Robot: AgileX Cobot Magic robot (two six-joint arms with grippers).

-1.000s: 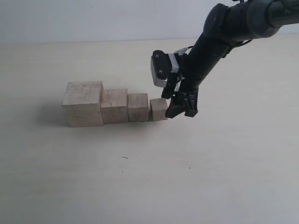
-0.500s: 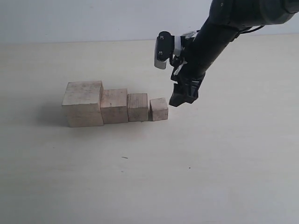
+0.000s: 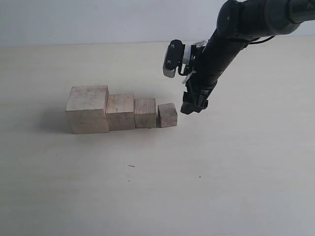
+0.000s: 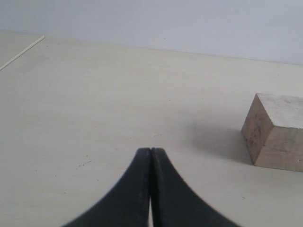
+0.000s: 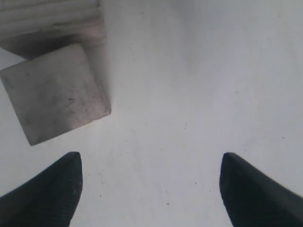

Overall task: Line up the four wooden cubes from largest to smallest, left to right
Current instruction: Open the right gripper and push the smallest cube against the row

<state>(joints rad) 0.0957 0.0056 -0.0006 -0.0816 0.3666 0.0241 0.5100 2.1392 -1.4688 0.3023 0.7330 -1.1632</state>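
Note:
Four pale wooden cubes stand in a row on the table: the largest cube [image 3: 87, 108] at the left, then the second cube [image 3: 120, 111], the third cube [image 3: 145, 112] and the smallest cube [image 3: 167, 115] at the right end. My right gripper [image 3: 193, 107] hangs open just right of the smallest cube, a little above the table, holding nothing. In the right wrist view the smallest cube [image 5: 56, 92] lies ahead of the spread fingers [image 5: 52, 189]. My left gripper [image 4: 151, 152] is shut and empty, and the largest cube [image 4: 275, 130] shows off to one side of it.
The pale table [image 3: 157, 187] runs out on all sides of the row. A light wall [image 3: 98, 19] rises behind the table's far edge. A thin seam [image 4: 21, 53] crosses the table in the left wrist view.
My right gripper has opened wider and shifted a little sideways, staying beside the smallest cube. The row of cubes has stayed put.

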